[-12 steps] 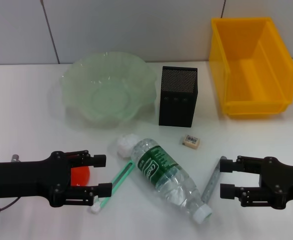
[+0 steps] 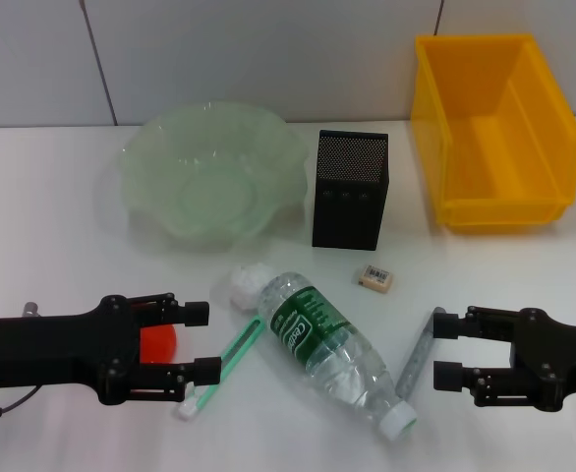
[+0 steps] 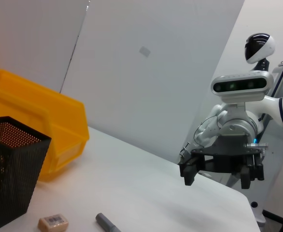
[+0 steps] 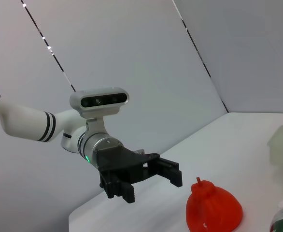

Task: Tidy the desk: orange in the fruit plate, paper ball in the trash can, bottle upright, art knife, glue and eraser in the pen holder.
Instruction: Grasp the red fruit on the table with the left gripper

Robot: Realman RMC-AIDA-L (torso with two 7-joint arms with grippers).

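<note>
The orange [image 2: 158, 344] sits on the table below the open fingers of my left gripper [image 2: 205, 342]. In the right wrist view the orange [image 4: 214, 207] stands free beside the left gripper [image 4: 153, 180]. My right gripper [image 2: 437, 349] is open, with its fingertips at the grey glue. The bottle [image 2: 332, 349] lies on its side, cap toward me. The paper ball [image 2: 247, 285] touches its base. A green art knife [image 2: 225, 368] lies by the left fingers. The eraser [image 2: 377, 278] lies near the pen holder [image 2: 350, 189]. The fruit plate [image 2: 143, 157] and the trash can [image 2: 445, 147] stand at the back.
The left wrist view shows the pen holder [image 3: 11, 169], the trash can [image 3: 40, 121], the eraser [image 3: 53, 223], the glue's end [image 3: 107, 224] and the right gripper [image 3: 218, 178] farther off. A wall runs behind the table.
</note>
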